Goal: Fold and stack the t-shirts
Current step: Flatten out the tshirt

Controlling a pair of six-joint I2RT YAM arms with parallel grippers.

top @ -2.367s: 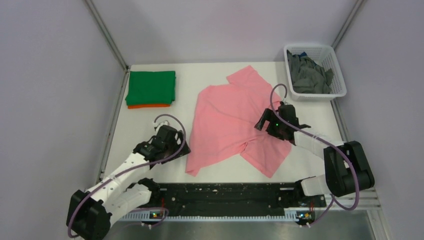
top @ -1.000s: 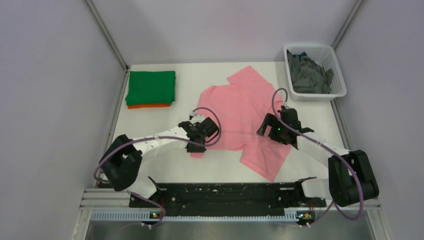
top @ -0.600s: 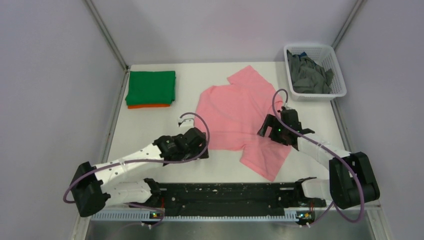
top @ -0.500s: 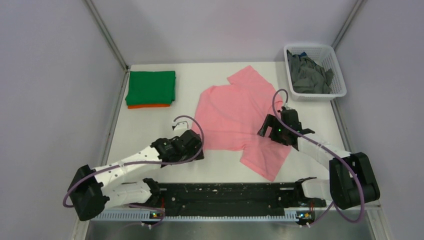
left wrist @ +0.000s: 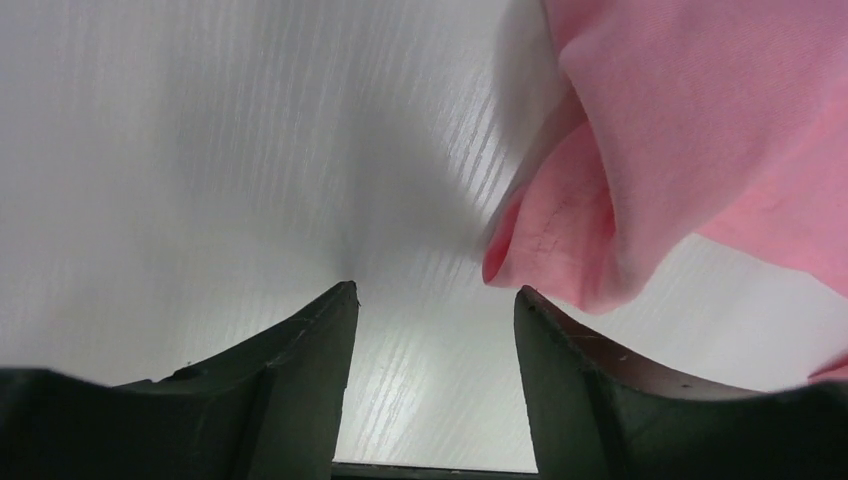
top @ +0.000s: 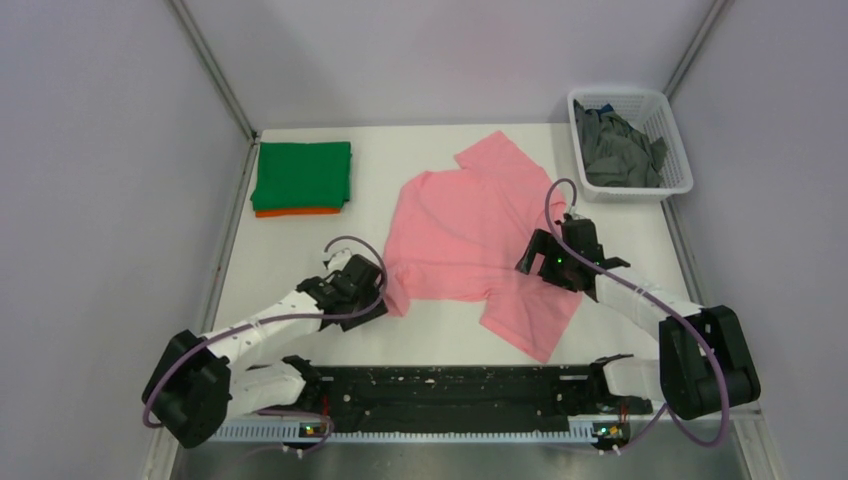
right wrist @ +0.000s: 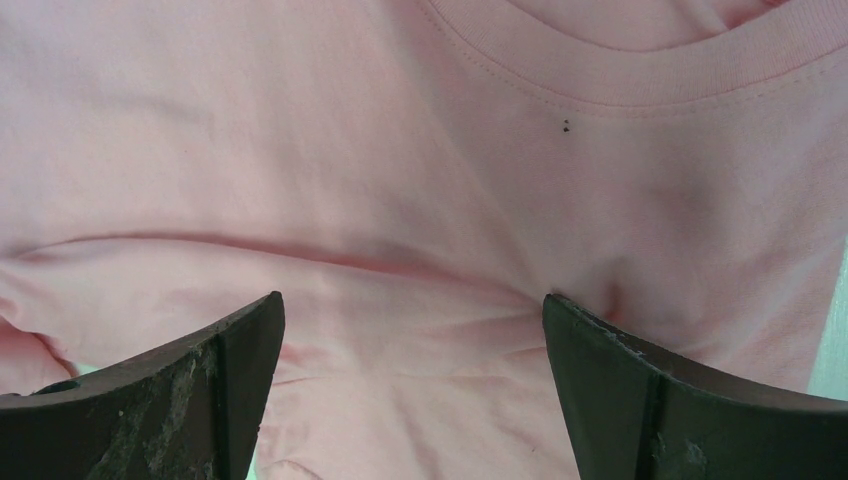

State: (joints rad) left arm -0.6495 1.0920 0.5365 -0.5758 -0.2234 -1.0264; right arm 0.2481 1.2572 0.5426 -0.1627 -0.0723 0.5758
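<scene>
A light pink t-shirt (top: 470, 230) lies spread on the white table, its lower left part folded over. My left gripper (top: 378, 296) is open and empty at the shirt's lower left corner; in the left wrist view (left wrist: 435, 300) a pink fold (left wrist: 600, 230) hangs just past the right finger. My right gripper (top: 545, 262) is open, pressed down on the pink shirt below its collar (right wrist: 640, 70). A folded green t-shirt (top: 302, 173) lies on a folded orange t-shirt (top: 297, 211) at the far left. Dark grey t-shirts (top: 615, 150) fill the basket.
A white lattice basket (top: 676, 150) stands at the far right corner. Grey walls with metal posts close in the table on three sides. A black rail (top: 450, 390) runs along the near edge.
My left gripper carried the shirt's lower left edge up and over, let it go, then drew back left and toward the near edge. The right gripper stayed on the shirt.
</scene>
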